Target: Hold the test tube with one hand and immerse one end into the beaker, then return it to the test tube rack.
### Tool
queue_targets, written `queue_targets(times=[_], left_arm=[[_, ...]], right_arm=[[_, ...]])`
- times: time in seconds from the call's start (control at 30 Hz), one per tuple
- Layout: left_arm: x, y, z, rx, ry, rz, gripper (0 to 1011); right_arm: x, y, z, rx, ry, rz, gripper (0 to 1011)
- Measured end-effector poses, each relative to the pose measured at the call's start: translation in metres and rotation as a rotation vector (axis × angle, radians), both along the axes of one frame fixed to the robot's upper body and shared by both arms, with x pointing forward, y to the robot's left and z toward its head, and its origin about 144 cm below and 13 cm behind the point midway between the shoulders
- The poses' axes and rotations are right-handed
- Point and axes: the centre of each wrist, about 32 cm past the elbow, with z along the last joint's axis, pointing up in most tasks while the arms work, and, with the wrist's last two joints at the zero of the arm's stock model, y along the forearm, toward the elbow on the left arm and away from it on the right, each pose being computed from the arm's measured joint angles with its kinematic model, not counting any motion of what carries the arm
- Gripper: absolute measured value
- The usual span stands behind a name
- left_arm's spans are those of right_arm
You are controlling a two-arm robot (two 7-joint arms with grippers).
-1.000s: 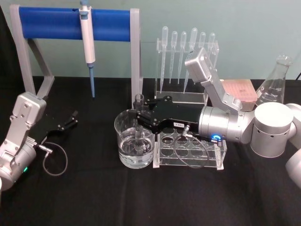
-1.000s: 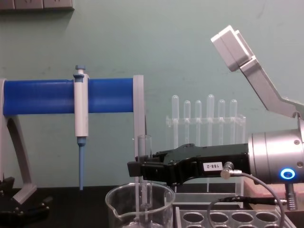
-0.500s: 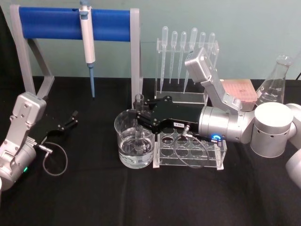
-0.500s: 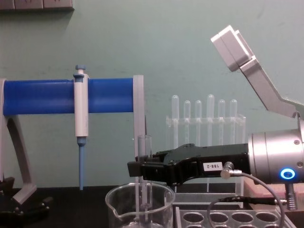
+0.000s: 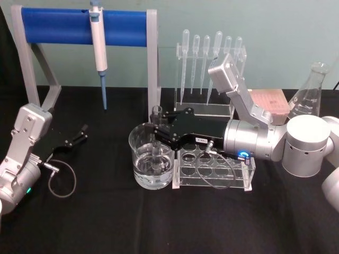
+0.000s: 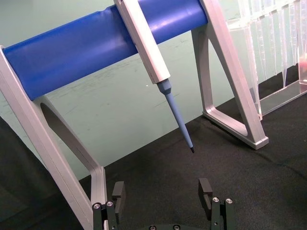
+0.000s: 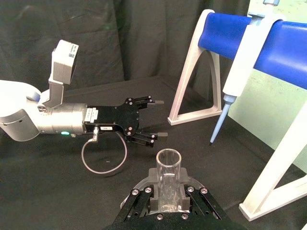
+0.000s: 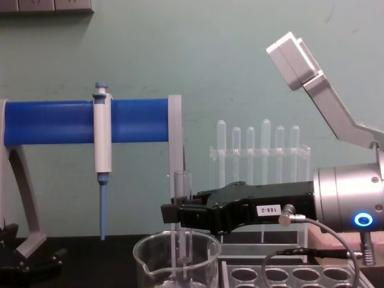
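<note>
A black-covered table (image 5: 159, 227) is seen before a pale green wall (image 5: 275, 21). In the head view the right gripper (image 5: 157, 135) is reached in level from the right and is clamped on the tube (image 5: 156, 112). The tube is held upright, its rim above the fingers and its lower part down inside the beaker (image 5: 139, 159), which is directly beneath the fingertips and part-filled with clear liquid. The rack (image 5: 233, 177) is lying under the gripper's body, touching the beaker's side, and its holes are partly hidden by the gripper and a looped cable (image 5: 204, 172). Behind the gripper a row of pipettes (image 5: 206, 47) is stood; beyond the wrist a pink box (image 5: 270, 103) and a flask (image 5: 310, 92) are seen. Far to the gripper's front, the left gripper (image 5: 80, 133) is parked low over the table with its fingers apart.

In the left wrist view, the spread fingers are pointed toward a blue-barred stand (image 6: 96, 45) from which the pipettor (image 6: 144, 43) is hung.

In the right wrist view, the tube's open rim is seen above the fingers that grip the tube's body.

In the chest view, the tube is seen passing down from the fingertips behind the beaker's rim, with its lower end cut off by the frame.
</note>
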Motion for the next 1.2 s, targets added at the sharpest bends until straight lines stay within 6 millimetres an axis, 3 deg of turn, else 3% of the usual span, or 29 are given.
queue_targets(times=[1.2], left_arm=[[0.0000, 0.0000, 0.0000, 0.000, 0.000, 0.000, 1000]], right_arm=[[0.0000, 0.0000, 0.0000, 0.000, 0.000, 0.000, 241]])
